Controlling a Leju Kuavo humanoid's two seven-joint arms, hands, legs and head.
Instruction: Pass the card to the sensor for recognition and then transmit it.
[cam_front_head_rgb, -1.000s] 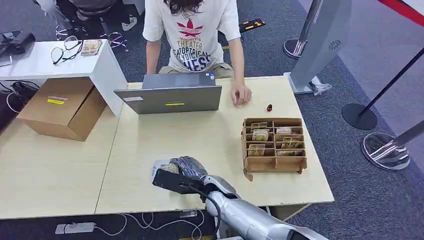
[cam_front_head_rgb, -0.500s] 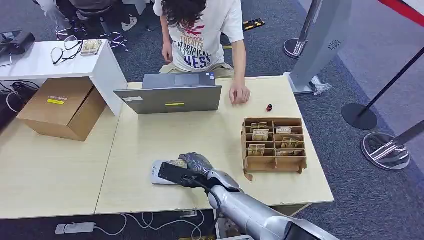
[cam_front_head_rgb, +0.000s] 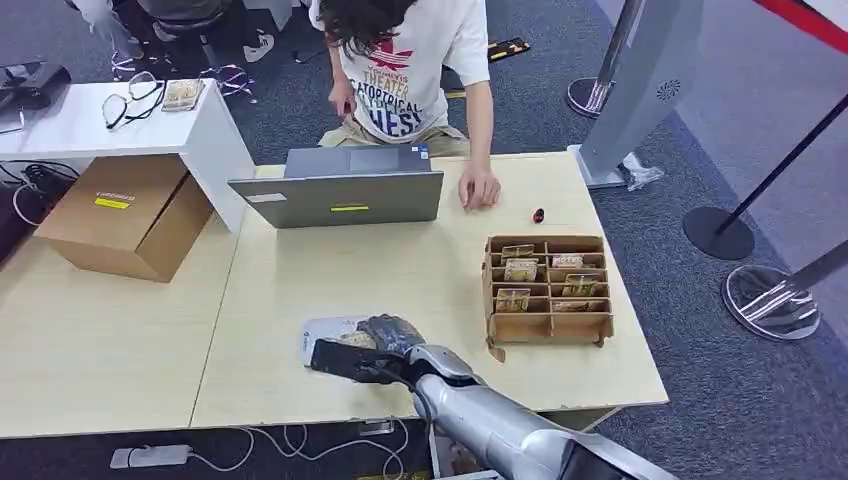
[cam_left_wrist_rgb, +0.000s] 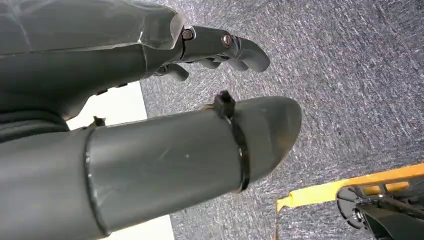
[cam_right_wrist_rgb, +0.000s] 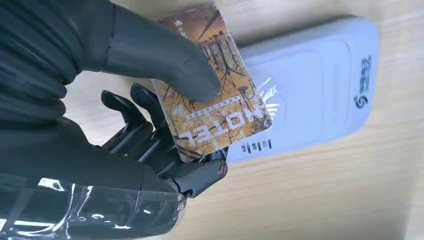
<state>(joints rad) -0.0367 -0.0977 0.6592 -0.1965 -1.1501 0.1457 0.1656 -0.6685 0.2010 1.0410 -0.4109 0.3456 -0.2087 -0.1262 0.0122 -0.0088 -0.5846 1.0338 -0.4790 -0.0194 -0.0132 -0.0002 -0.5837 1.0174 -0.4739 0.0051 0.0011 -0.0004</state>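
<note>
Right wrist view: card held flat over the sensor, scan step in hand.

My right hand pinches the card between thumb and fingers over the white sensor, which lies near the table's front edge. Compared with a second ago, my hand sits slightly further back along that edge, exposing more of the sensor; I judge recognition under way, handover pending. My left hand hangs empty, fingers extended. Card rack, laptop and a person's hand lie beyond, well apart.
</note>
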